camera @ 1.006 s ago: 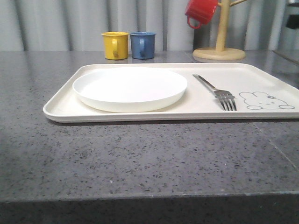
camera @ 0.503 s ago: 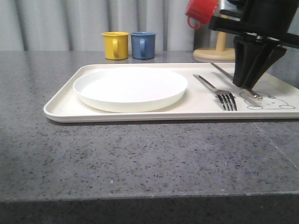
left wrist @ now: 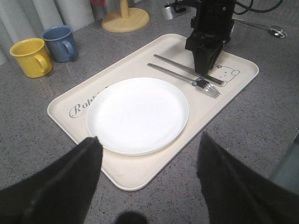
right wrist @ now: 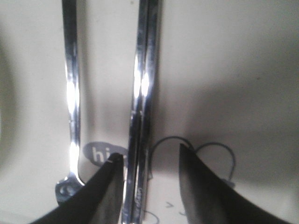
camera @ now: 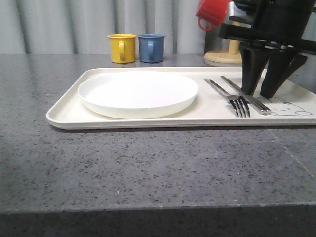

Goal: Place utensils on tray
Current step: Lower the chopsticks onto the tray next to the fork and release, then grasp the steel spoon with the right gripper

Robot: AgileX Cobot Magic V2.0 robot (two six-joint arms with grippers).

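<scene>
The right arm's black gripper point(camera: 267, 94) stands over the right end of the large cream rectangular tray point(camera: 64, 114), its two tapering fingers spread apart and holding nothing, and it covers only the left edge of the line-drawn rabbit point(camera: 291, 106) printed in the tray's near right corner — the face and most of the rest show past it. Just beside the inner finger lies the pair of straight silver metal chopsticks point(camera: 245, 95), flat on the tray, its far end partly behind the gripper; in the right wrist view it runs as two narrow bright bars point(right wrist: 142, 93) right against one dark finger, free of both. Parallel to it, on the plate side, lies the shiny four-tined silver fork point(camera: 229, 96), tines toward the tray's near edge. The round white glossy plate point(camera: 138, 93) fills the tray's left half. In the left wrist view grey script near the tray's left end reads "Rab…" point(left wrist: 83, 106), the rest cut off by the plate's rim; the left gripper point(left wrist: 149, 182) shows there as two blurred dark fingers standing wide apart and empty. A silver spoon point(left wrist: 266, 28) lies on the speckled grey stone table point(camera: 148, 168) beyond the tray's right end. A yellow mug point(camera: 121, 48), a blue mug point(camera: 150, 47) and a wooden mug stand point(camera: 231, 54) — its red mug point(camera: 212, 13) cropped at the picture's top — sit behind the tray's far edge.
</scene>
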